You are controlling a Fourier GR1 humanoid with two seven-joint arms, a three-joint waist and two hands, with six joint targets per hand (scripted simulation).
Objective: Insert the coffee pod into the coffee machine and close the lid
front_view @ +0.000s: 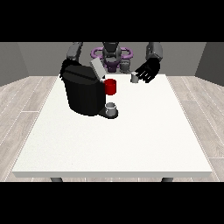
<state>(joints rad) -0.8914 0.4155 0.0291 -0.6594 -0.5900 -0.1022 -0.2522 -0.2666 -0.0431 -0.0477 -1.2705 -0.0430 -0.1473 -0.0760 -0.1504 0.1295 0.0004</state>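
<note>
Black coffee machine (83, 94) w/ lid (97, 68) up, red pod holder on front; view-right hand (147, 72) fingers relaxed nr coffee pod (134, 77).

A large white table (131, 144) fills the middle of the view, its top lit evenly and its two dark legs (55, 179) just showing under the near edge. Around it lies a floor (22, 109) of pale wood-look planks with thin seams. Behind, plain grey walls (39, 57) meet at angled corners.
</note>
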